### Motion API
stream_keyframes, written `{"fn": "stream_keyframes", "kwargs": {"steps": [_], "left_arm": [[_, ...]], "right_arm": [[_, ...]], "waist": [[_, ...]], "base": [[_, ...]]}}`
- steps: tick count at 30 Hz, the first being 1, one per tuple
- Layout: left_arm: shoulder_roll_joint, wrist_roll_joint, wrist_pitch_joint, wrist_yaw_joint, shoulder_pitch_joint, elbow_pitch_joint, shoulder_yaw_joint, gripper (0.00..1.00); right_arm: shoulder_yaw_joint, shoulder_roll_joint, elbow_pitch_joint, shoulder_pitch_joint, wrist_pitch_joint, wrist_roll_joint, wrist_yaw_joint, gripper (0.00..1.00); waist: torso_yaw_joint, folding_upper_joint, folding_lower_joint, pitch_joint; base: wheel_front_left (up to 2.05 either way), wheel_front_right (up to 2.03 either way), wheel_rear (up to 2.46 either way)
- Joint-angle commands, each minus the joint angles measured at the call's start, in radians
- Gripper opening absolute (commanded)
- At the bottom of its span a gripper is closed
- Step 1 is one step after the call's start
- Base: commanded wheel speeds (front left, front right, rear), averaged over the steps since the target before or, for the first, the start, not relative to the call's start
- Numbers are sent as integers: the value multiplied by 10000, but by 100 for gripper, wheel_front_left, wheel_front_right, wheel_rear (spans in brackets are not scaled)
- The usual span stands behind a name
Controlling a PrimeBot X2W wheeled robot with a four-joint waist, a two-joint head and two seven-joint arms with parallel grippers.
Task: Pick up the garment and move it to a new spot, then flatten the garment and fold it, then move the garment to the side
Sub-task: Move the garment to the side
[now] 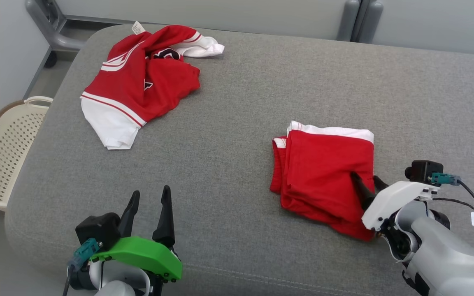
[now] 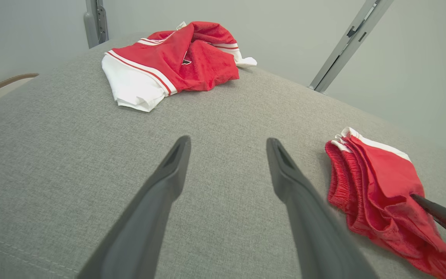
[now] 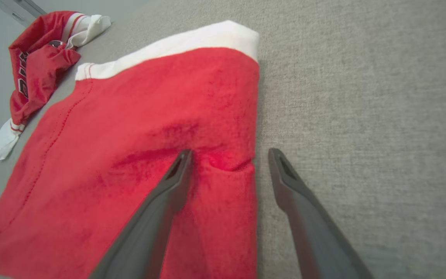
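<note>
Head view: the garment (image 1: 323, 172) lay folded right of centre on the pad (image 1: 241, 102), set aside I'd guess, well apart from the crumpled jersey (image 1: 142, 82) far left. The right gripper (image 1: 366, 185) sat at its near right corner, and the wrist housing hid the finger roots. The left gripper (image 1: 148, 205) hung near left, probably parked out of the way.

Left wrist view: jaws wide over bare pad, holding nothing.

Right wrist view: jaws spread, one finger on the cloth and the other over the pad, gripping nothing. Couldn't see the lower layers.
</note>
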Motion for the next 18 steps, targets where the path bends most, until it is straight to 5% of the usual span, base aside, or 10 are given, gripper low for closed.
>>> {"fn": "stream_keyframes", "kwargs": {"steps": [1,5,7,9,18], "left_arm": [[61,88,6,8,-181,-15,-1,100],[97,111,30,40,-189,-53,-13,100],[136,133,62,71,-210,-82,-22,100],[167,158,70,98,-225,-121,-29,100],[229,246,130,129,-291,-358,-104,100]], "right_arm": [[-32,109,-74,151,116,344,-9,100],[31,115,-110,196,185,691,-11,100],[115,106,-61,133,61,748,-11,44],[176,98,48,6,-138,750,-12,4],[891,-77,292,-835,-730,79,-12,0]], "waist": [[76,0,0,50],[99,0,0,75],[83,0,0,95],[28,0,0,127],[-904,0,0,408]], "base": [[0,0,0],[0,0,0],[0,0,0],[0,0,0],[0,0,0]]}}
